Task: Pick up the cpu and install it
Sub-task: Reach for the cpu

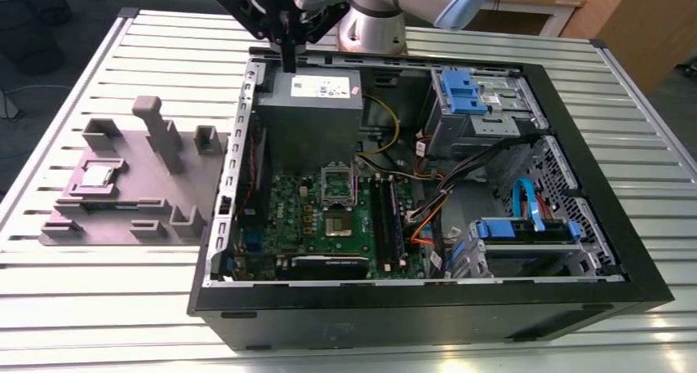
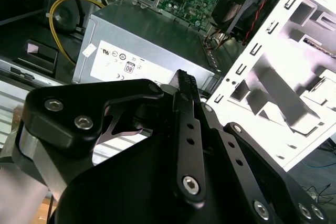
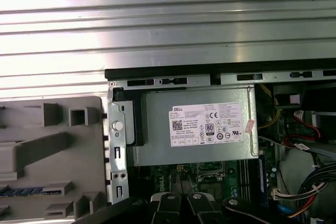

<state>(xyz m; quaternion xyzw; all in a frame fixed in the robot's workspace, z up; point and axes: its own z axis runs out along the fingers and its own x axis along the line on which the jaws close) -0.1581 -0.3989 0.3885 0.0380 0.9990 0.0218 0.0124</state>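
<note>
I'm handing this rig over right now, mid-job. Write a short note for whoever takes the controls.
Gripper: fingers shut, holding nothing, hanging over the power supply at the far edge of the case.
Cpu: lies flat on the grey fixture, outside the case on the exterior view's left, untouched.
Socket: on the motherboard inside the case, no cpu in it.
Done: nothing yet.
Left: the pick-up and the install.

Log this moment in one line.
gripper: shut, empty, over grey metal power supply box | small silver square cpu: on grey plastic fixture, untouched | install: not begun
</note>
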